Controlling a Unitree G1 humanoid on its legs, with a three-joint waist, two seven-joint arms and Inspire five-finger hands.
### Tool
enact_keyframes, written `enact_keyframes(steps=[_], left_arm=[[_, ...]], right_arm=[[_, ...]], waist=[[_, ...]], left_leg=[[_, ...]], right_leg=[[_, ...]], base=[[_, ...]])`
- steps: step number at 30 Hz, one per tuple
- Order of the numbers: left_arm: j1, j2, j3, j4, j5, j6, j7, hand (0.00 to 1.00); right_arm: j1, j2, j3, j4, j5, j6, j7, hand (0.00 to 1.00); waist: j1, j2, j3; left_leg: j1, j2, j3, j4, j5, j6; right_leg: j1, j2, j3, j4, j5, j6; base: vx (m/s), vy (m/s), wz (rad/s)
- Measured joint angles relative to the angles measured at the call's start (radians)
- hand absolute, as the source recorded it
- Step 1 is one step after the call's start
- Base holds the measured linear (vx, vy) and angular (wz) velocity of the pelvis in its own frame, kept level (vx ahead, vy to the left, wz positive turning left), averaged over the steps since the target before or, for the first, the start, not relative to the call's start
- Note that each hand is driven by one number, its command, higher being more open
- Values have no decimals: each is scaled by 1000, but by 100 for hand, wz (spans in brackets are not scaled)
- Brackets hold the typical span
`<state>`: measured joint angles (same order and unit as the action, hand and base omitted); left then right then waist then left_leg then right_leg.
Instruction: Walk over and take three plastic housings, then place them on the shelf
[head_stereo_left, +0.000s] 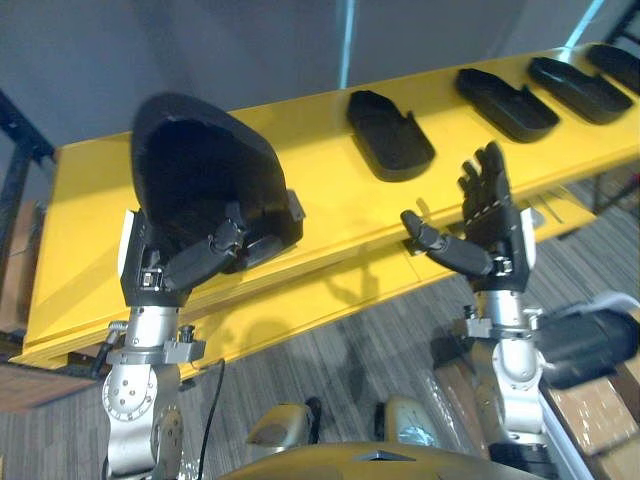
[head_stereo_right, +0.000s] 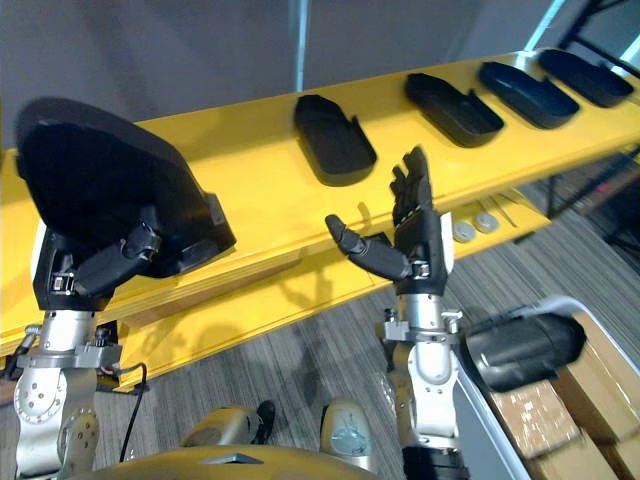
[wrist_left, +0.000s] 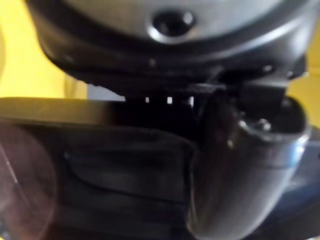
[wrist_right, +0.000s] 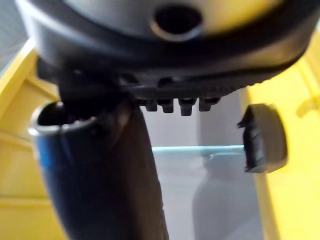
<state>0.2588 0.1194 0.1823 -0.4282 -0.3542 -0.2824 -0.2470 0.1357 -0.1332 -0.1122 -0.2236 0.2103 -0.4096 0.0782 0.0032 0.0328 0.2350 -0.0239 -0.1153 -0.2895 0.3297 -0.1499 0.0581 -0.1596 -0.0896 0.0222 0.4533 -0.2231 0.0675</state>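
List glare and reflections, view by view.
Left eye view: pale light strip on the wall, sheen on the yellow shelf. Left wrist view: glint on the left robot hand holding a housing. Right wrist view: bluish sheen on the right robot hand.

matt black plastic housing (head_stereo_left: 205, 170), glossy yellow shelf (head_stereo_left: 330, 190)

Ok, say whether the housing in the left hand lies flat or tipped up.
Tipped up: the left hand grips the black housing standing on end, in front of the yellow shelf.
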Motion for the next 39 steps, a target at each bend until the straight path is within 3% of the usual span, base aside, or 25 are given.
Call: enact_keyframes(steps=[1, 3, 4, 5, 6, 7, 10, 11, 14, 18, 25, 29, 30, 32, 33, 35, 36, 37, 39], left_arm=[[-5, 2, -12, 0, 0, 0, 0, 0], [-7, 20, -29, -11, 2, 0, 6, 0], [-7, 22, -34, -15, 2, 0, 9, 0], [3, 1, -41, -13, 3, 1, 22, 0], [10, -4, -48, -13, 3, 1, 26, 0], [22, -9, -57, -13, 4, 2, 13, 0], [21, -11, -58, -10, 7, 2, -19, 0], [15, -12, -59, -2, 7, 2, -40, 0], [-5, -5, -61, 42, 7, -10, -67, 0], [-71, 21, -69, 106, 18, -27, -63, 0], [-87, 46, -71, 109, 50, -42, -70, 0], [-72, 36, -68, 109, 47, -41, -59, 0], [-68, 36, -68, 111, 46, -18, -57, 0], [-56, 37, -65, 112, 45, 10, -63, 0], [-57, 40, -72, 113, 44, 24, -69, 0], [-81, 53, -83, 130, 43, 27, -69, 0], [-125, 81, -91, 183, 27, 33, -58, 0], [-136, 88, -91, 193, 19, 37, -54, 0], [-225, 130, -88, 249, -19, 75, -2, 0]], right_arm=[[1, -10, -6, -14, 1, 0, 1, 100], [1, -21, -14, -64, 4, 0, 8, 100], [-7, -26, -15, -99, 5, -1, 19, 100], [-35, -43, -14, -108, 5, -1, 40, 100], [-41, -52, -15, -109, 8, -1, 47, 100], [-39, -72, -35, -108, 33, 3, 70, 100], [-25, -69, -83, -102, 50, 11, 97, 100], [-14, -69, -115, -93, 61, 12, 112, 100], [14, -62, -157, -80, 157, 35, 198, 100], [17, -60, -162, -74, 190, 63, 316, 100], [39, -24, -152, -58, 187, 70, 303, 100], [60, -9, -147, -57, 190, 71, 294, 100], [59, -20, -132, -57, 196, 72, 283, 100], [47, -44, -116, -59, 200, 77, 282, 100], [43, -56, -112, -66, 200, 77, 278, 100], [46, -71, -114, -77, 199, 76, 268, 100], [52, -67, -110, -78, 197, 76, 259, 100], [52, -67, -111, -80, 197, 76, 259, 100], [54, -65, -116, -98, 209, 76, 256, 100]], waist=[[-2, -9, -7], [0, -63, -43], [5, -86, -59], [20, -60, -62], [18, -50, -69], [14, -37, -77], [-10, -30, -81], [-22, -27, -83], [-33, -25, -88], [-38, -27, -95], [-57, -28, -112], [-59, 7, -96], [-62, 7, -72], [-58, 4, -49], [-63, 23, -53], [-79, 48, -45], [-89, 37, -45], [-91, 37, -47], [-123, 25, -67]], left_leg=[[5, -7, -6, 1, -3, -5], [8, -30, 10, 4, -29, -34], [-3, -28, 42, 44, -72, -37], [-22, 20, 78, 94, -116, -69], [-32, 46, 113, 108, -128, -81], [-35, 121, 225, 92, -134, -75], [-35, 198, 365, 53, -107, -83], [-31, 202, 403, 28, -85, -83], [6, 162, 399, -41, -42, -77], [40, 142, 408, -103, -10, -75], [70, 135, 437, -178, 19, -75], [18, 192, 463, 18, -67, -88], [-36, 207, 434, 179, -71, -105], [-72, 209, 402, 274, -75, -131], [-64, 229, 395, 202, -76, -113], [-34, 253, 413, 90, -58, -122], [9, 211, 451, 45, -58, -109], [12, 205, 456, 35, -55, -105], [19, 148, 487, -52, -11, -80]], right_leg=[[4, -2, 11, -27, 15, 19], [17, -42, -5, -91, 120, 13], [46, -59, -36, -119, 131, 26], [83, -28, -69, -157, 125, 19], [98, -16, -86, -173, 127, 15], [132, 0, -135, -211, 128, 0], [164, -8, -191, -246, 131, -7], [176, -24, -217, -257, 131, -6], [203, -53, -222, -289, 144, 12], [229, -64, -218, -342, 176, 11], [232, -64, -197, -371, 188, 14], [223, -23, -145, -341, 163, -4], [223, -18, -118, -307, 146, -4], [228, -30, -81, -281, 137, -3], [211, -28, -63, -257, 123, 5], [195, -30, -43, -209, 95, 25], [196, -67, -11, -192, 84, 43], [196, -71, -7, -194, 86, 45], [174, -118, 13, -233, 119, 80]], base=[[267, -162, 135], [252, -199, 102], [272, -266, 62], [231, -252, 55], [204, -247, 59], [131, -167, 64], [98, -110, 64], [87, -20, 63], [49, 54, 25], [4, 63, 0], [-43, 0, -9], [-19, 8, -37], [-28, 28, -54], [-67, 83, -59], [-73, 133, -53], [-45, 162, -40], [-36, 170, -39], [-22, 193, -39], [5, 136, -9]])
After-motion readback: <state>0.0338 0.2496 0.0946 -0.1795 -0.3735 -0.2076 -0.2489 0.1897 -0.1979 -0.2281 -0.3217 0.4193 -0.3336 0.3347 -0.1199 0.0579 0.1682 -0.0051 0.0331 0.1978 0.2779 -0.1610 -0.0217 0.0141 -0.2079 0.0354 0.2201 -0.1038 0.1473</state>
